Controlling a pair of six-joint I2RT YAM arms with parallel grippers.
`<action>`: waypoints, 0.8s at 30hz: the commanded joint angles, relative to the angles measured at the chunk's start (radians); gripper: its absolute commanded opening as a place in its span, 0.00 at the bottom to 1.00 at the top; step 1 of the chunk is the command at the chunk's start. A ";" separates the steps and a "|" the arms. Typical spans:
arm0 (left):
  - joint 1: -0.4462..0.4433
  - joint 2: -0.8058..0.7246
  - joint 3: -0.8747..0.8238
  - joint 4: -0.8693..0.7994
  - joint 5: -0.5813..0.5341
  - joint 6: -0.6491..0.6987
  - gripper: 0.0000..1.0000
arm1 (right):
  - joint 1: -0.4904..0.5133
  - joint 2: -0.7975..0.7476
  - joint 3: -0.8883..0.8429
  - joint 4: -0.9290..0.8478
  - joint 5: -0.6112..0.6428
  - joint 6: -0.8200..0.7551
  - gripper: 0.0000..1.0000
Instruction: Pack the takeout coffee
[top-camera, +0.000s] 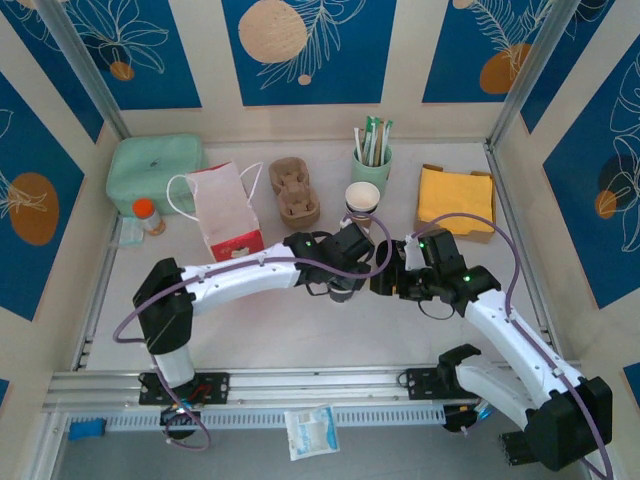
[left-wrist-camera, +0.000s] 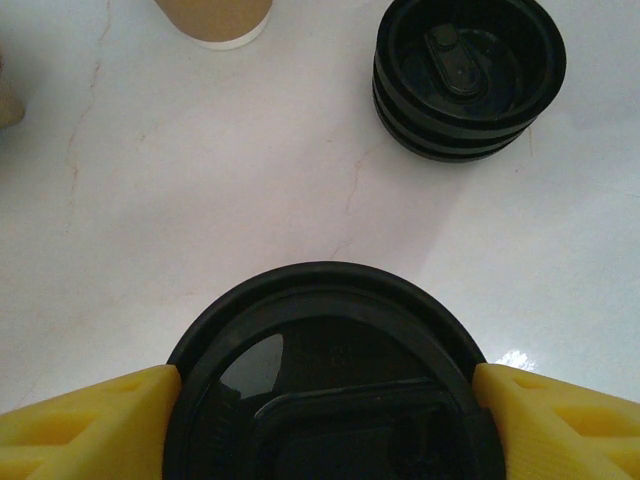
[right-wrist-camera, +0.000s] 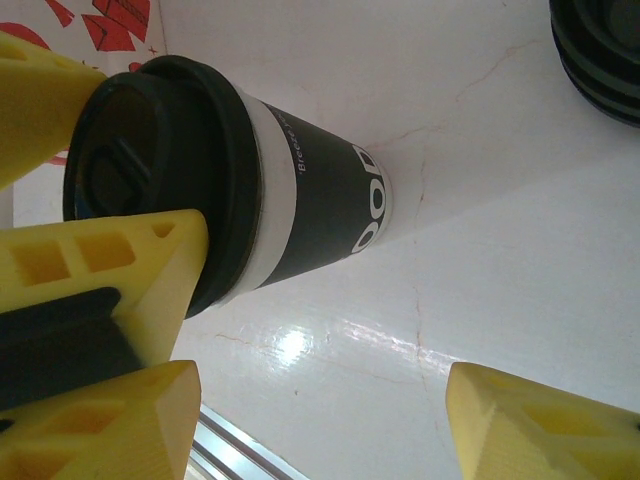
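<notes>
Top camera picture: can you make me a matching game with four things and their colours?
Things:
1. napkins
2. paper bag
3. lidded tub
4. cup carrier

Colours:
A. brown
B. yellow
C. mint green
D. white with red

Pairs: 1-B, 2-D, 3-C, 4-A

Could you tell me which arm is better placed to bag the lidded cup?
Left: the left hand grips the black-lidded, dark-banded paper cup near the white paper bag; the right hand hangs open.
</notes>
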 joint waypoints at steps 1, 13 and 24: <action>-0.010 0.008 -0.009 -0.007 0.002 -0.014 0.74 | -0.006 0.002 0.004 0.005 0.007 -0.018 0.66; -0.010 0.008 -0.034 -0.006 0.007 -0.018 0.76 | -0.015 -0.002 0.006 0.001 0.004 -0.019 0.66; -0.010 -0.004 -0.027 -0.009 0.009 -0.024 0.87 | -0.022 -0.009 0.013 -0.008 -0.001 -0.021 0.66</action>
